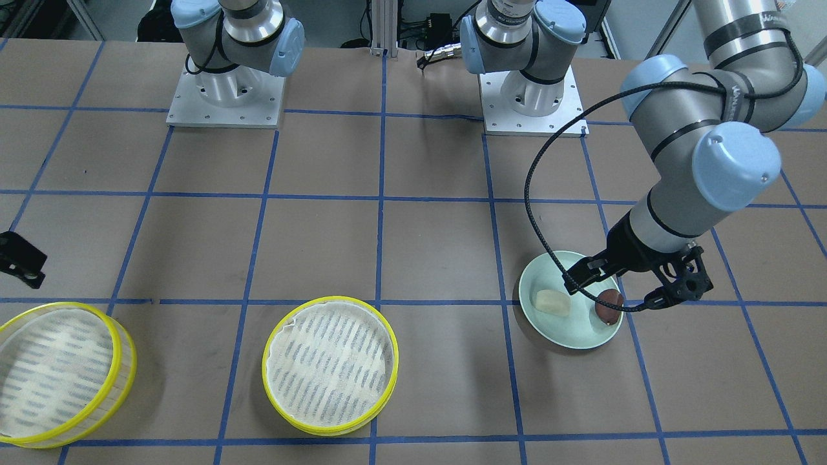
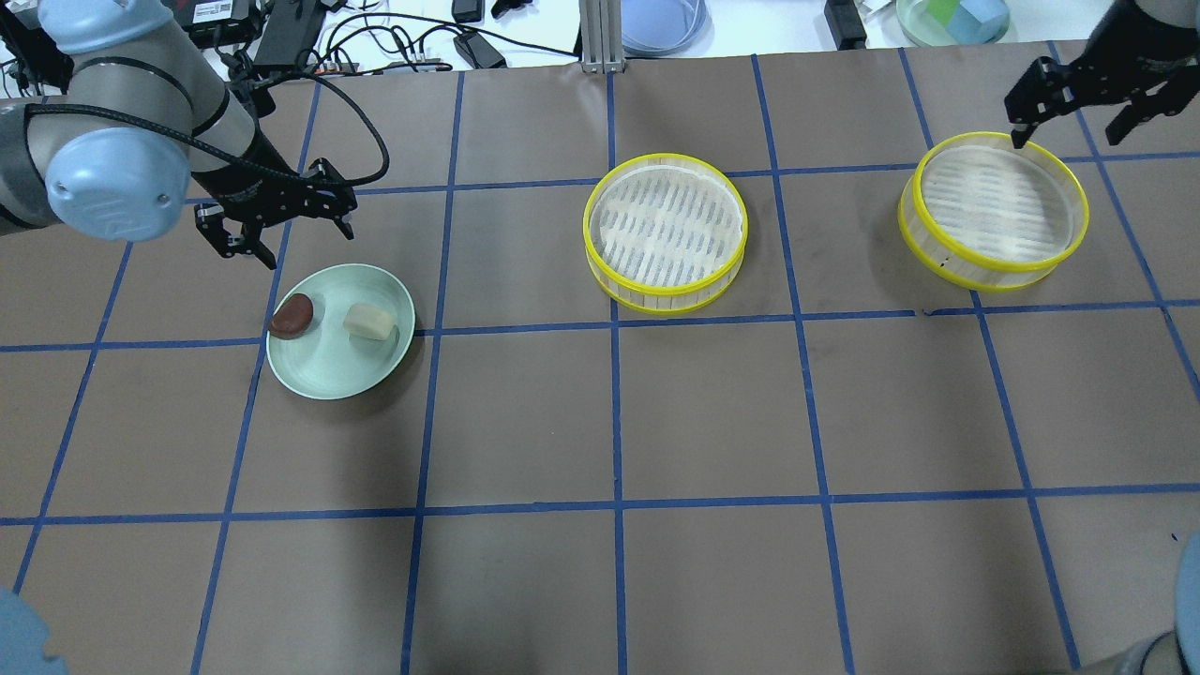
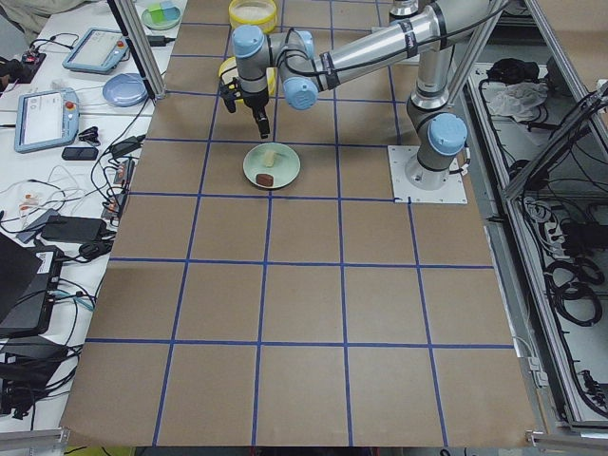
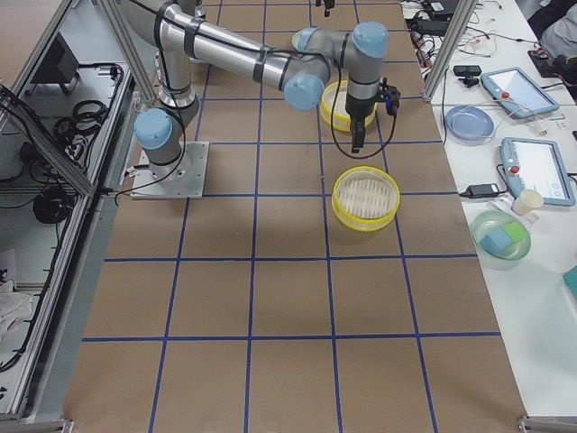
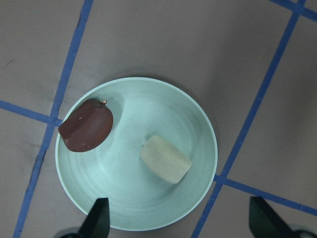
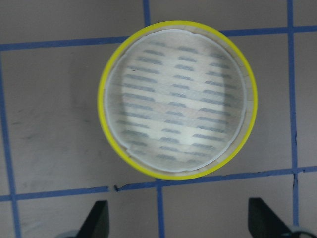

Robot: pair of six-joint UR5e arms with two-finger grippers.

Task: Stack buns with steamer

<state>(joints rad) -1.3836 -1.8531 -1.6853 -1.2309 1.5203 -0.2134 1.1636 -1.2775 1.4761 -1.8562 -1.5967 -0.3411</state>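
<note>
A dark reddish-brown bun point(image 2: 292, 315) and a pale cream bun point(image 2: 368, 321) lie side by side on a pale green plate point(image 2: 337, 380). My left gripper point(image 2: 281, 230) hovers open above the plate, holding nothing. In the left wrist view both buns, the brown one point(image 5: 86, 125) and the cream one point(image 5: 166, 159), lie ahead of the spread fingertips point(image 5: 99, 218). Two yellow-rimmed steamer trays stand empty, one at mid-table point(image 2: 666, 220) and one on the right point(image 2: 1001, 202). My right gripper point(image 2: 1069, 131) is open above the far rim of the right tray point(image 6: 177, 99).
The brown table is marked with a blue tape grid point(image 2: 614, 323). Cables, plates and devices lie beyond the far edge point(image 2: 656, 19). The two arm bases point(image 1: 225, 97) stand at the robot's side of the table.
</note>
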